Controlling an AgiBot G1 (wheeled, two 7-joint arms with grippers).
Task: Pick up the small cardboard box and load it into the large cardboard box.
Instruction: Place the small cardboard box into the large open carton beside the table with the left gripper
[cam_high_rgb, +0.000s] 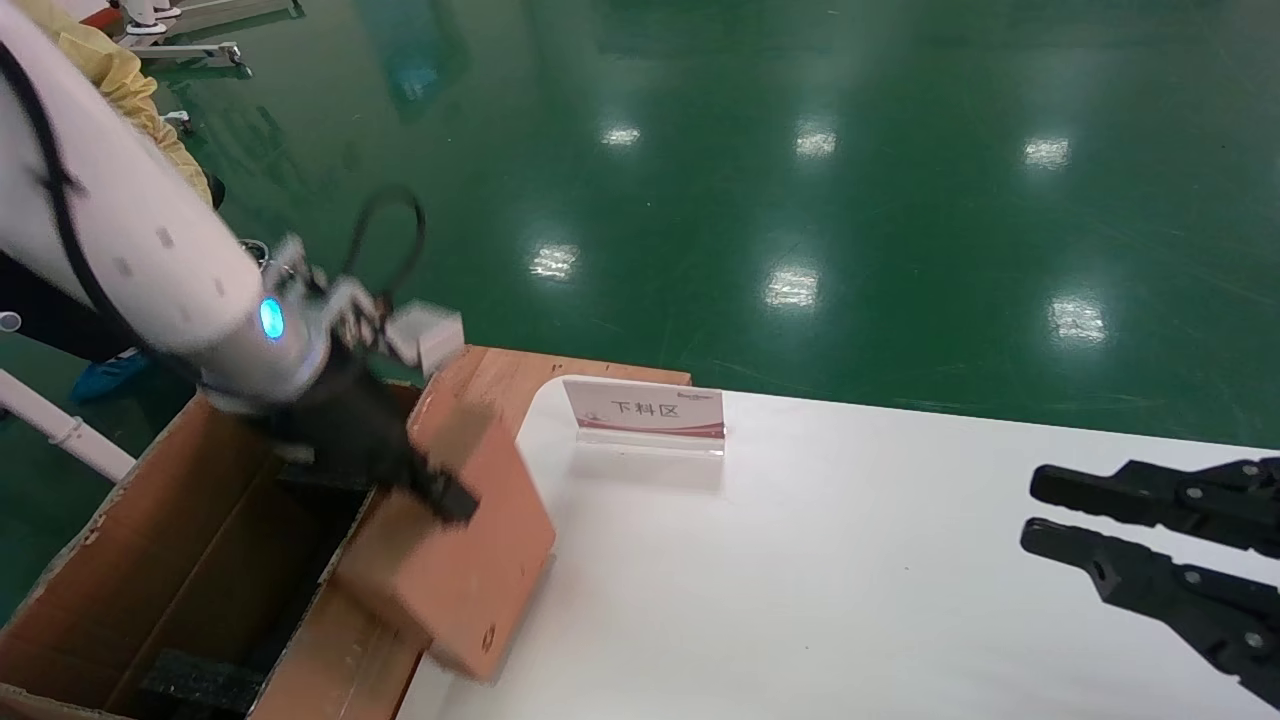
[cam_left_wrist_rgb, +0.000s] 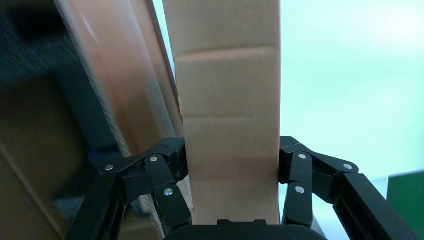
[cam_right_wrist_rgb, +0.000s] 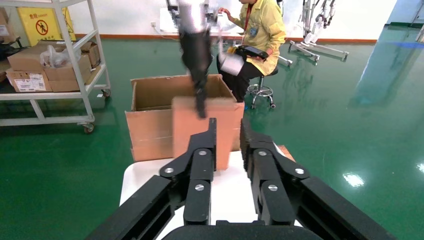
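Now the left gripper has its fingers pinched on the small cardboard box, one on each broad face, and the wrist view shows the narrow taped edge of the carton running straight out from between them. From the head camera the gripper sits on the upper part of the box, reaching down from the left arm, so the carton hangs below and to the right of it. The box is tilted: its long axis slants from the upper end, near the far corner of the large cardboard box, down toward the near edge of the white table. Its lower corner, the one with the small black mark, is just over the table edge, while the rest leans over the right wall of the big carton. Whether that lower corner touches the table, hard to say. Black foam shows deep inside the large box. Further out, a small sign stand is upright on the table, well apart from the box. Over on the right, the right gripper hovers above the table, fingers slightly apart, holding nothing.
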